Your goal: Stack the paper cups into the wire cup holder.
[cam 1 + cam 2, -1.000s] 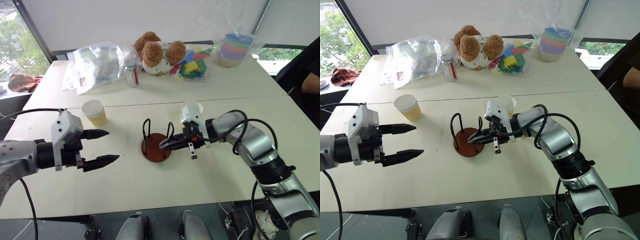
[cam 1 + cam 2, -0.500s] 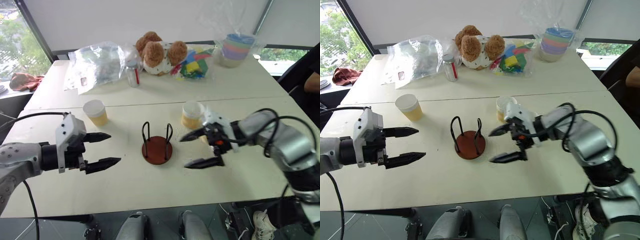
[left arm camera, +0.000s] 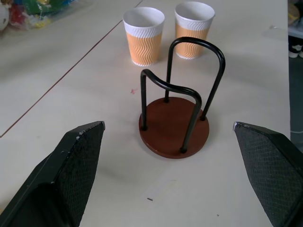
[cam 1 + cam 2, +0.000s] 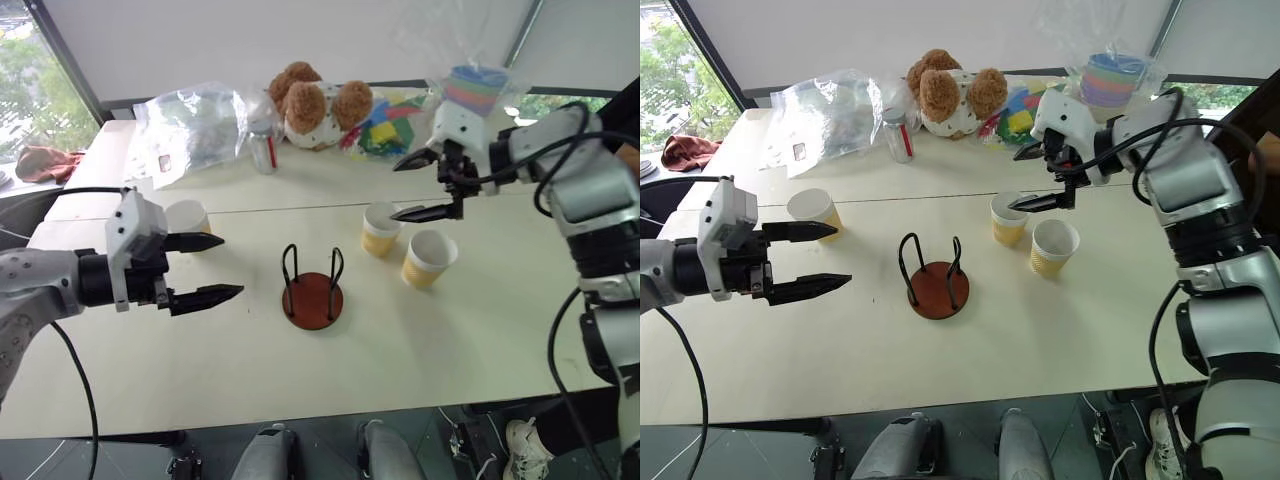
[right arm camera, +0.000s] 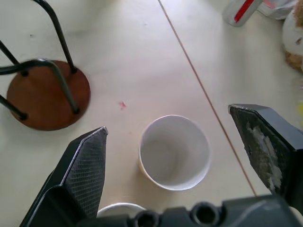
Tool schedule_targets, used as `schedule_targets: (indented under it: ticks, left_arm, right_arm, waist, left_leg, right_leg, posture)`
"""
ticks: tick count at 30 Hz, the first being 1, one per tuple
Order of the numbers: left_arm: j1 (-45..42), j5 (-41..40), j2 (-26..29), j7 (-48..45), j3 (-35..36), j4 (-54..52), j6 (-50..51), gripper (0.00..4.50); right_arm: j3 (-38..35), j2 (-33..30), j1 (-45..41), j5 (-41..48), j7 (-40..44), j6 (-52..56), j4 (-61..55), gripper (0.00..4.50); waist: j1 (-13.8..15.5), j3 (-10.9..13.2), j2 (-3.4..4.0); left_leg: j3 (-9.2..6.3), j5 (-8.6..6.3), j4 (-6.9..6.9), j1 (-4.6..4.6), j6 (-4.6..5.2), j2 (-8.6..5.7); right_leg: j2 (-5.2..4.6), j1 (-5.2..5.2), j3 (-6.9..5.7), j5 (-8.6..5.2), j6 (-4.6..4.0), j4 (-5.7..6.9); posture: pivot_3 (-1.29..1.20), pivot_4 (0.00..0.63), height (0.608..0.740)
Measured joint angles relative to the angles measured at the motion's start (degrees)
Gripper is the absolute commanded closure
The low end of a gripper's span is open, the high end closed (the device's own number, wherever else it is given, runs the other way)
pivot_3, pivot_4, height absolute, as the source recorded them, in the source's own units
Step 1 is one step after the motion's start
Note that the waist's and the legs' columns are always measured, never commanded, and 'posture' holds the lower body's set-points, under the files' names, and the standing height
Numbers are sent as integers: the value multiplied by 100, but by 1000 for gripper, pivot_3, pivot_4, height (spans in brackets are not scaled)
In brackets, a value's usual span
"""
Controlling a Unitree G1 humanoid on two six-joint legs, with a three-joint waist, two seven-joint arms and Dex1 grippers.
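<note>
The wire cup holder (image 4: 313, 297), a reddish-brown disc with two black wire loops, stands empty mid-table. Two paper cups (image 4: 380, 228) (image 4: 429, 258) stand upright side by side to its right. A third paper cup (image 4: 187, 217) stands to the left, partly hidden behind my left gripper (image 4: 228, 266). That gripper is open and empty, level above the table and pointing at the holder (image 3: 174, 125). My right gripper (image 4: 396, 190) is open and empty, raised above the cup nearer the holder (image 5: 174, 151), looking down into it.
On the far table lie a clear plastic bag (image 4: 195, 125), a small bottle (image 4: 263, 150), plush bears (image 4: 318, 105), coloured toys (image 4: 385, 130) and a wrapped stack of pastel cups (image 4: 470, 95). A seam (image 4: 300, 210) runs between the two tables.
My right gripper opened beside the holder, then rose and swung forward, uncovering the two cups standing there. The left gripper lifted slightly.
</note>
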Motion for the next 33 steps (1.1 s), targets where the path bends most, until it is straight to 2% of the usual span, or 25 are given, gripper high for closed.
schedule_targets:
  ticks: [6, 18, 21, 27, 28, 33]
  left_arm:
    - [243, 15, -204, 267, 53, -117, -26, 0]
    - [633, 13, -329, 542, 200, -342, -27, 0]
    - [627, 14, -365, 606, 199, -344, -32, 0]
    - [395, 78, -397, 691, 149, -328, -156, 0]
    - [393, 95, -411, 701, 142, -317, -172, 0]
    - [393, 147, -436, 718, 65, -303, -181, 0]
  right_arm:
    - [358, 518, -224, -447, 215, -29, 702, 25]
    - [485, 696, -286, -1012, 547, -147, 1073, 25]
    - [497, 734, -214, -1120, 537, -205, 1116, 880]
    - [549, 1093, -220, -1432, 223, -407, 1679, 4034]
    - [549, 1123, -228, -1460, 201, -445, 1762, 4439]
    - [548, 1163, -265, -1507, 235, -551, 1866, 4439]
  waist:
    - [3, 3, 1]
    - [-8, 3, 0]
    - [-10, 3, 0]
    - [-21, 3, 0]
    - [-20, 3, 0]
    - [-20, 3, 0]
  left_leg:
    - [4, -1, 1, -14, 2, -7]
    - [2, 2, 5, -11, -3, -6]
    - [3, 2, 6, -11, -3, -6]
    - [3, 5, 6, -9, -8, -6]
    - [3, 5, 6, -9, -8, -6]
    - [3, 5, 6, -9, -8, -6]
  right_leg:
    - [-2, -14, 0, 0, 0, 0]
    - [2, -14, -1, 0, 1, 11]
    - [2, -14, 0, 0, 1, 12]
    - [3, -15, 0, 0, 1, 18]
    - [3, -15, 0, 0, 1, 19]
    - [3, -15, 0, 0, 1, 19]
  posture:
    - [0, 150, 740]
    - [0, 150, 740]
    - [0, 150, 740]
    - [0, 150, 740]
    - [0, 150, 740]
    - [0, 150, 740]
